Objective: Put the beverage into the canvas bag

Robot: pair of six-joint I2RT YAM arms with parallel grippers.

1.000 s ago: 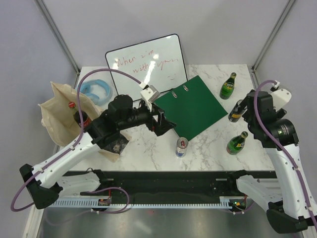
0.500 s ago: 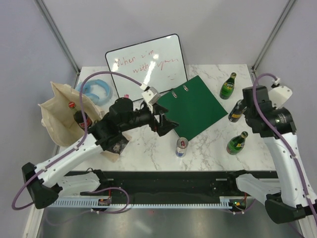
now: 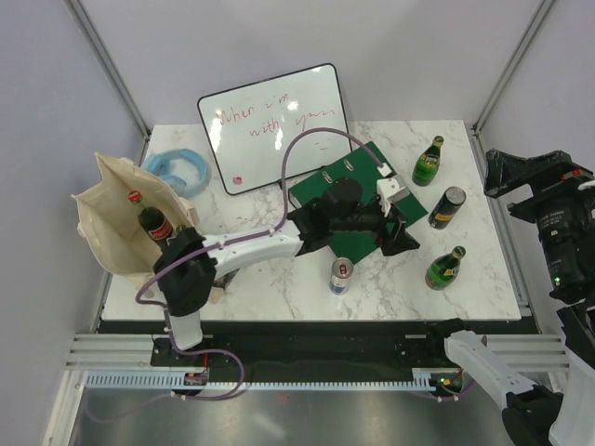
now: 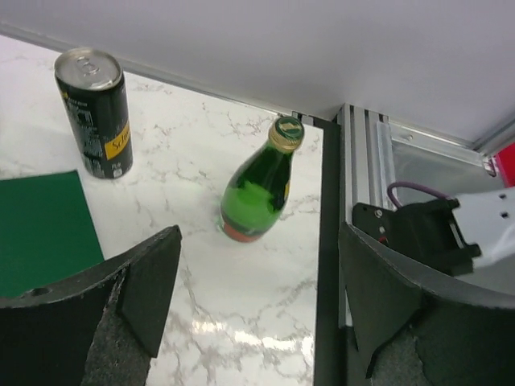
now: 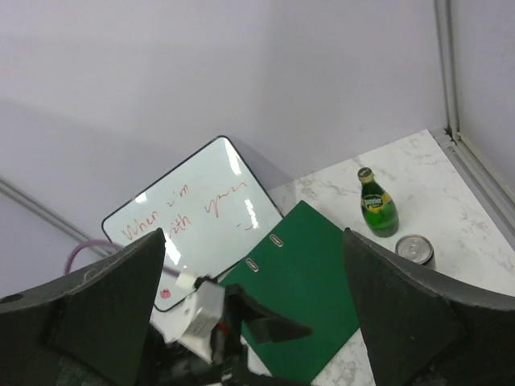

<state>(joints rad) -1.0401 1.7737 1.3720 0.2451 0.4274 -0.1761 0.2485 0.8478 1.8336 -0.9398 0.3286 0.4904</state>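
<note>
- While one cola bottle (image 3: 153, 223) already stood inside the canvas bag (image 3: 93, 223) at the left edge of the worktop (image 3: 279, 286), four drinks were out on the marble.
- Those were a near green bottle (image 3: 444, 268), a black can (image 3: 448, 207), a far green bottle (image 3: 429, 161) and a silver-blue can (image 3: 341, 275) just beside the green binder (image 3: 358, 200).
- The left fingers (image 4: 149, 281) were spread wide and grasped nothing. The left arm reached across the binder, well apart from the bag. The near green bottle stood upright ahead of the fingers, framed between them but untouched.
- The right fingers (image 5: 105, 289) were likewise released and empty, raised at the right edge of the worktop.
- By my reading the task was partly done: for this bottle, the pick-up, the carry across and the lowering into the bag were all left.
</note>
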